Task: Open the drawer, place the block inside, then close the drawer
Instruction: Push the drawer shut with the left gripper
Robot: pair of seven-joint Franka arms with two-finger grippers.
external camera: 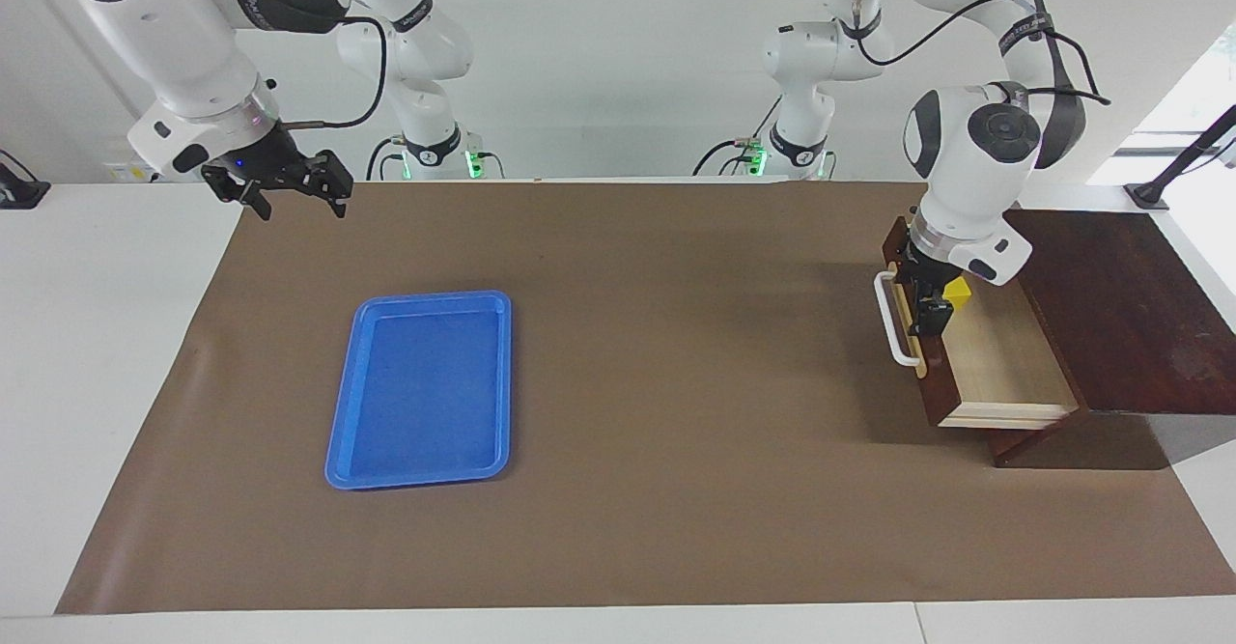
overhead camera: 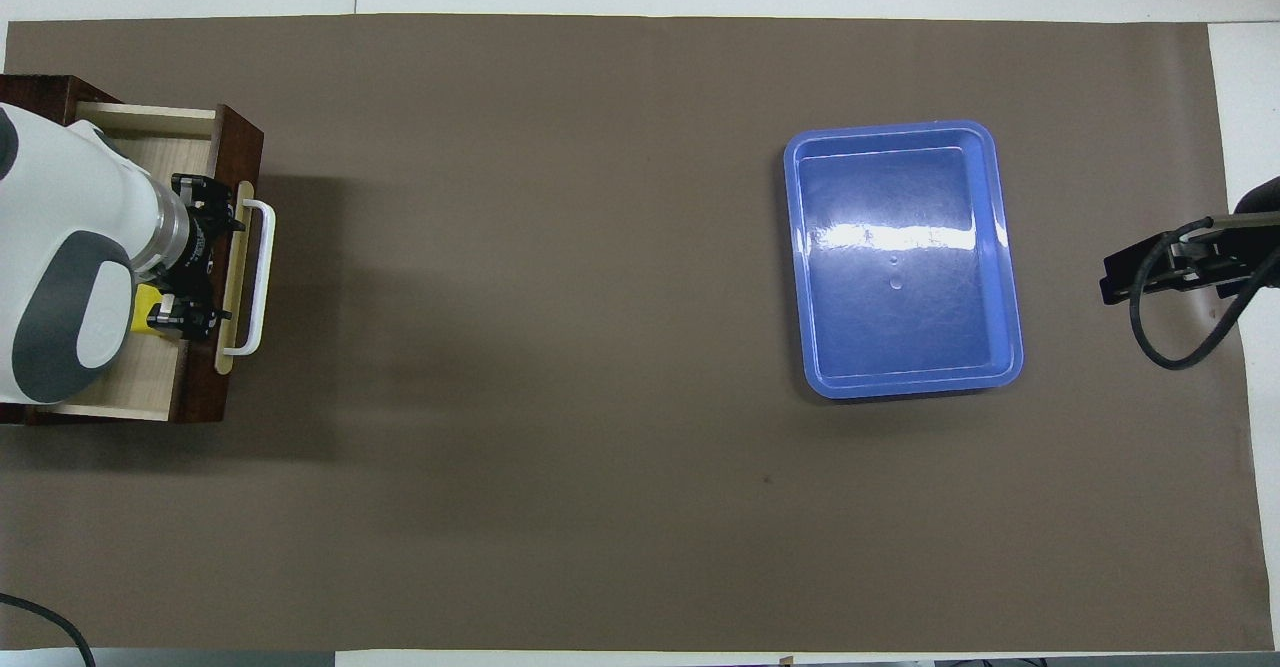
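Note:
The drawer (external camera: 1004, 364) of the dark brown box (external camera: 1120, 306) stands pulled out at the left arm's end of the table, its pale interior showing; it also shows in the overhead view (overhead camera: 150, 147). The yellow block (external camera: 956, 289) lies in the drawer just inside its front, half under the arm in the overhead view (overhead camera: 143, 309). My left gripper (external camera: 922, 294) hangs low over the drawer's front edge by the white handle (external camera: 893, 321), fingers spread, the block beside it and not between them. My right gripper (external camera: 290, 183) waits open, raised over the right arm's end of the table.
A flat blue tray (external camera: 425, 388) lies on the brown mat toward the right arm's end, with nothing in it; it also shows in the overhead view (overhead camera: 905, 257). The brown mat (external camera: 657, 335) covers the table between tray and drawer.

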